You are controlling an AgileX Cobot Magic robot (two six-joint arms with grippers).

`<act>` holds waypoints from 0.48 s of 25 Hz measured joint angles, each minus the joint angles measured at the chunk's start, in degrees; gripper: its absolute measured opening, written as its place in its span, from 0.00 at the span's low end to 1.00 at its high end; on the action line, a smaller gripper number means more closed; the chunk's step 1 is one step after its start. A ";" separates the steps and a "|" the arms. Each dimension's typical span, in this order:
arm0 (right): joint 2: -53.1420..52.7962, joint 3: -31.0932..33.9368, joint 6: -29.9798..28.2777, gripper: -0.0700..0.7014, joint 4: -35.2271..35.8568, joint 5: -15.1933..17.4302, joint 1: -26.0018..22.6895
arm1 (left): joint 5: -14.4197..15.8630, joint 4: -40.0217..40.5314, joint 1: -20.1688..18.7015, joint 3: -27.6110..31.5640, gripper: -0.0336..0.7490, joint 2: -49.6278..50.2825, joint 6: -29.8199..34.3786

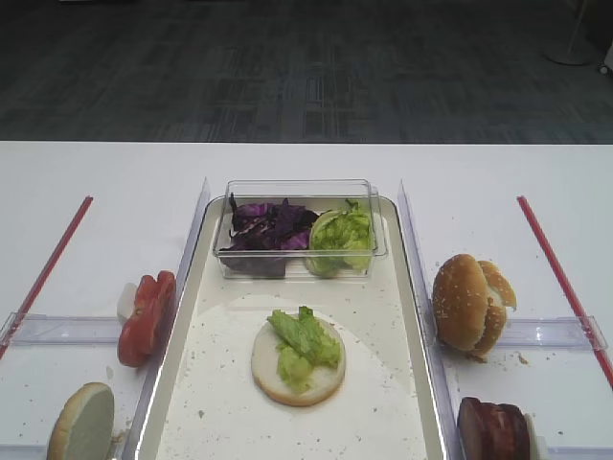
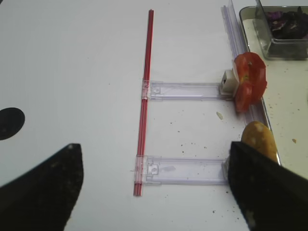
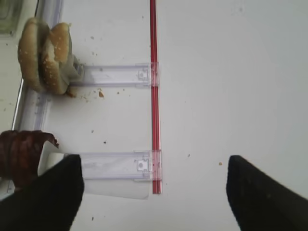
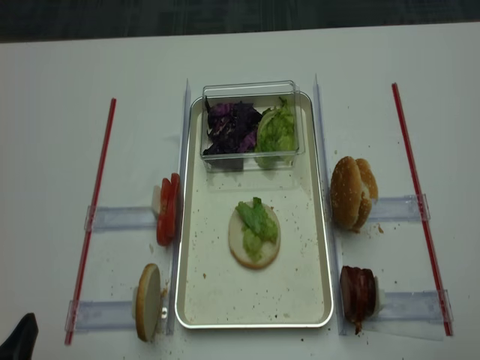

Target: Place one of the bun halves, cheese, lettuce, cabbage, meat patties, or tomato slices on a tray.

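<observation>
A bun half [image 1: 298, 369] lies cut face up near the middle of the tray [image 1: 410, 383], with a piece of lettuce [image 1: 305, 343] on it; at the tray's far end a clear tub [image 1: 300, 228] holds purple cabbage [image 1: 270, 228] beside more lettuce; tomato slices [image 1: 147, 316] stand on edge just outside the left rim, another bun half [image 1: 82, 422] nearer; buns [image 1: 470, 302] and meat patties [image 1: 494, 428] stand outside the right rim; the white table [image 1: 86, 182] is flecked with crumbs and carries red strips [image 1: 559, 278] and clear rails [image 1: 546, 332]; dark carpet [image 1: 306, 67] lies beyond; the right tool [image 3: 154, 187] hangs spread wide and empty; the left tool [image 2: 154, 185] likewise.
</observation>
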 joint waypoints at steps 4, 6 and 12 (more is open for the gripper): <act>-7.84 0.00 -0.77 0.89 0.11 0.35 0.00 | 0.00 0.00 0.00 0.00 0.76 0.00 0.00; -11.73 0.00 -0.87 0.89 0.23 0.48 0.00 | 0.00 0.00 0.00 0.00 0.77 0.00 0.00; -14.51 0.00 -1.05 0.89 0.47 1.16 -0.04 | 0.00 0.00 0.00 0.00 0.76 0.00 0.00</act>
